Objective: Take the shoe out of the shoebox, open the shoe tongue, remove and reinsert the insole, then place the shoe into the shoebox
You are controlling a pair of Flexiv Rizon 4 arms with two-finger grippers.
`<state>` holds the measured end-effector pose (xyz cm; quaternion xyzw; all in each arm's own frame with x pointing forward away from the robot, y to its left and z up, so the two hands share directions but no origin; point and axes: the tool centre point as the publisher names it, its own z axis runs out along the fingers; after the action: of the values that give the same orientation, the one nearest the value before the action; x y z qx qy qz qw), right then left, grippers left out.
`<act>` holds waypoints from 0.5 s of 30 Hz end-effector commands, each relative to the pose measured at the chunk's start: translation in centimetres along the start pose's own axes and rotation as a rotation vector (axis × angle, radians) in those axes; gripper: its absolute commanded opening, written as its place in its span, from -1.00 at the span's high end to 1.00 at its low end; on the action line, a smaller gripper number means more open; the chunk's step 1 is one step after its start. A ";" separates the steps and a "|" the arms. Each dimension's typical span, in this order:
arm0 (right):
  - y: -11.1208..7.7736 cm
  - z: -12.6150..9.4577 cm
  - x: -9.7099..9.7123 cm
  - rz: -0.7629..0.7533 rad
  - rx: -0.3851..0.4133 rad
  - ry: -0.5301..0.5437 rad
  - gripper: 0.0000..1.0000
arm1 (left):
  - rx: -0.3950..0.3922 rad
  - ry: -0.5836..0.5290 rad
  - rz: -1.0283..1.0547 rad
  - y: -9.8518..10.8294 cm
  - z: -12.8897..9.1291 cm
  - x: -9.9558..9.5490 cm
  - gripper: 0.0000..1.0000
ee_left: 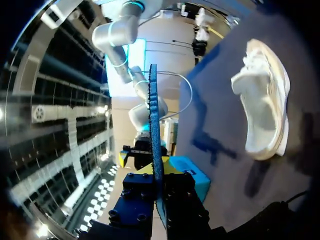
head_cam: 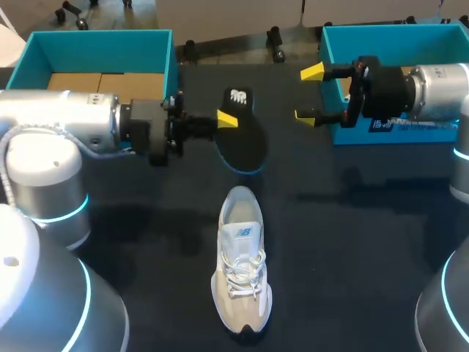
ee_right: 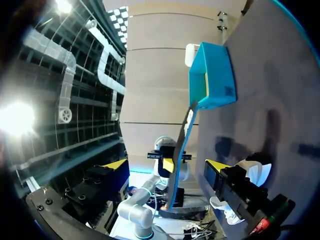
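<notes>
nearest in, the white shoe [head_cam: 242,282] lies on the dark table [head_cam: 146,235], toe toward the near edge, heel opening pointing far, and nobody's touching it. so it's out of the box. the tongue looks pulled up, though that's a judgement from above.

just beyond the heel, the black insole [head_cam: 243,139] is up off the table, and the left gripper [head_cam: 229,121] has it clamped by its left side. the left wrist view shows it edge-on, pinched between the fingers. removal looks done.

over to the right, the right gripper [head_cam: 309,93] sits with its yellow tips apart and nothing between them, near the insole but not in contact.

at the far edge, the left teal box [head_cam: 95,40] and the right teal box [head_cam: 381,33] wait, no shoe in either.

what's left, by the look of it: the insole goes back into the shoe, then the shoe goes back into a box.
</notes>
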<state>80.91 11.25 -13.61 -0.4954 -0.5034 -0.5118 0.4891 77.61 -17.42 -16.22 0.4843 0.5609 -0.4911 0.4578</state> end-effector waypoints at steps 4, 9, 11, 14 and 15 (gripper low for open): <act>-0.1 0.1 0.0 0.001 -0.002 -0.001 -1.00 | 0.032 0.076 -0.379 -1.2 -1.4 -0.8 1.00; -0.1 0.1 0.0 0.001 -0.002 -0.001 -1.00 | 0.082 0.032 -0.546 -1.5 -1.7 -1.5 1.00; -0.1 0.1 0.0 0.001 -0.002 -0.001 -1.00 | 0.082 0.032 -0.546 -1.5 -1.7 -1.5 1.00; -0.1 0.1 0.0 0.001 -0.002 -0.001 -1.00 | 0.082 0.032 -0.546 -1.5 -1.7 -1.5 1.00; -0.1 0.1 0.0 0.001 -0.002 -0.001 -1.00 | 0.082 0.032 -0.546 -1.5 -1.7 -1.5 1.00</act>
<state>80.88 11.22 -13.57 -0.4957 -0.5031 -0.5118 0.4891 75.73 -16.11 -14.41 0.3443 0.6537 -0.6062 0.2943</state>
